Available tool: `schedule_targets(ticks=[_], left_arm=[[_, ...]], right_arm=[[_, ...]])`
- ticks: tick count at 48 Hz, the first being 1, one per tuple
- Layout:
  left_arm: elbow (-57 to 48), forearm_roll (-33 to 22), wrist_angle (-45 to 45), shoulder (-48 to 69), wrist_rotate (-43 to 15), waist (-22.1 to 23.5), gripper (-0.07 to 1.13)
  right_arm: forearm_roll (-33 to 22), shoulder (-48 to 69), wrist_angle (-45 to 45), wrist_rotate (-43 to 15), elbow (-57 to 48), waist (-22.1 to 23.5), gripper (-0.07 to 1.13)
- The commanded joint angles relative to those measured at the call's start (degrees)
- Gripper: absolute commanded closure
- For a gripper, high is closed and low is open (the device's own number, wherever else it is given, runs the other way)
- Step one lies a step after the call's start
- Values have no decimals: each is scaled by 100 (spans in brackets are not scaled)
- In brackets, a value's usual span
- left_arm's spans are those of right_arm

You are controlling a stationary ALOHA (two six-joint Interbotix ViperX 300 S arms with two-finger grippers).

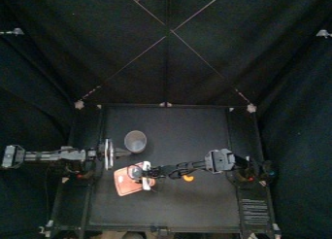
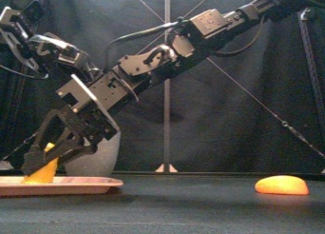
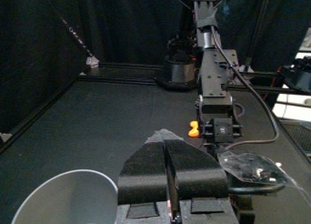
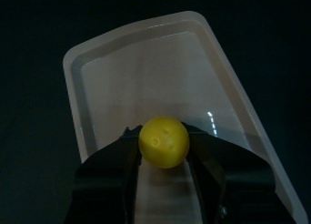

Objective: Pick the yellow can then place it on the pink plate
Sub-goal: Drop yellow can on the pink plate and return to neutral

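The black bench (image 1: pixel 195 209) fills the booth floor, and the right arm (image 2: pixel 191 38) stretches across it from the right, sloping down past the middle to the front left. The left arm (image 1: pixel 46 155) reaches in from the bench's left side, its tool close to the work. The flat pink plate (image 2: pixel 91 184) sits at the front left of the bench, directly under the right arm's end. Just behind the plate stands the tall grey speckled cup (image 1: pixel 135 140), upright, between the plate and the left arm. The right tool (image 2: pixel 51 160) points steeply down over the plate's left part, its jaws clamped on the yellow can. The left tool (image 3: pixel 172 146) hangs beside the cup with its jaws pressed together on nothing. An orange toy (image 2: pixel 282 185) lies alone on the bench to the right, well apart from the plate. The yellow can (image 4: pixel 165 142) is pinched between the right jaws, inside the plate's rim; its lower end is at the plate's surface, though I cannot tell whether it touches.
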State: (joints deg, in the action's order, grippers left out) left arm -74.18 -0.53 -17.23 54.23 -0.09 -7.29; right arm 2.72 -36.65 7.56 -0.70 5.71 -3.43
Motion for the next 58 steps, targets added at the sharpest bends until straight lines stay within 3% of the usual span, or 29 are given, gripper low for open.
schedule_targets(ticks=[1,14,27,58], left_arm=[[88,9,-53,-35,-9,-9,108],[88,0,-53,-35,-9,-9,108],[79,0,-53,-35,18,-9,108],[44,-88,-44,-35,18,9,108]], right_arm=[[0,158,0,9,202,26,33],[18,202,-44,-9,185,26,9],[-97,650,-431,9,-185,35,9],[264,3023,-4307,18,-4061,527,9]])
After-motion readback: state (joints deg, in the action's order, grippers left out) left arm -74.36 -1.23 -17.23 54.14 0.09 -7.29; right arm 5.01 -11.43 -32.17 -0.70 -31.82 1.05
